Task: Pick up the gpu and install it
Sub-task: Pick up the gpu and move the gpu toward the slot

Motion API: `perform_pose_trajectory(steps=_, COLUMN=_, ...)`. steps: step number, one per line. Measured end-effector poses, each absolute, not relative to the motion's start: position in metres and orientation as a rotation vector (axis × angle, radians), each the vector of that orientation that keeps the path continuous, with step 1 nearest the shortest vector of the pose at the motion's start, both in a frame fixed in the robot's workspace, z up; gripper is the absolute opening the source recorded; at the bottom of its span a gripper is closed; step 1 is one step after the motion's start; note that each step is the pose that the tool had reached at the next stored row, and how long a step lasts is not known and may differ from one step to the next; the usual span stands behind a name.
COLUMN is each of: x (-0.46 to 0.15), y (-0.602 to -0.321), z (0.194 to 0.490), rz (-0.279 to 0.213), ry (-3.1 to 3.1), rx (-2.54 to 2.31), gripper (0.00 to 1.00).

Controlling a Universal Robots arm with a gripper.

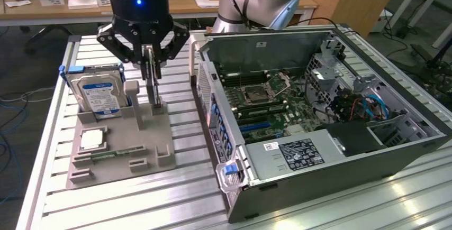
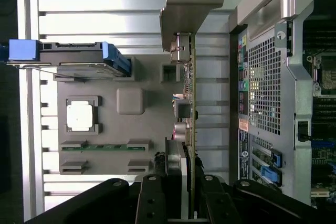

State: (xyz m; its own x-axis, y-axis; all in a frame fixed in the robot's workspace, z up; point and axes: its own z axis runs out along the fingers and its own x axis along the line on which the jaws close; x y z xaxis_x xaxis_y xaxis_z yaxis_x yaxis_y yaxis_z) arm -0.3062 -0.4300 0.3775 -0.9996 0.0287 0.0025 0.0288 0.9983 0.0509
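Claw (image 1: 149, 71) pinches gpu (image 1: 155, 95) by its top end. The card hangs toward 6 o'clock, long axis upright, over grey holder (image 1: 152, 135). Open case (image 1: 353, 173) sits at 3 o'clock in the exterior view.

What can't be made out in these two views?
- gpu faces: it is seen edge-on in both views, so the cooler side is hidden.
- gpu bottom edge: in the exterior view it is hidden inside the slot of the holder.
- drive label text: too small to read in the exterior view.
- case interior: mostly cut off by the wrist view's edge.
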Motion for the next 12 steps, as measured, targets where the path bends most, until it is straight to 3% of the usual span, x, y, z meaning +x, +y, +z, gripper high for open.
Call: perform_pose_trajectory(steps=12, x=-0.306, y=-0.431, z=0.415, rz=-0.081, ry=-3.138, rx=-0.045, gripper=0.28)
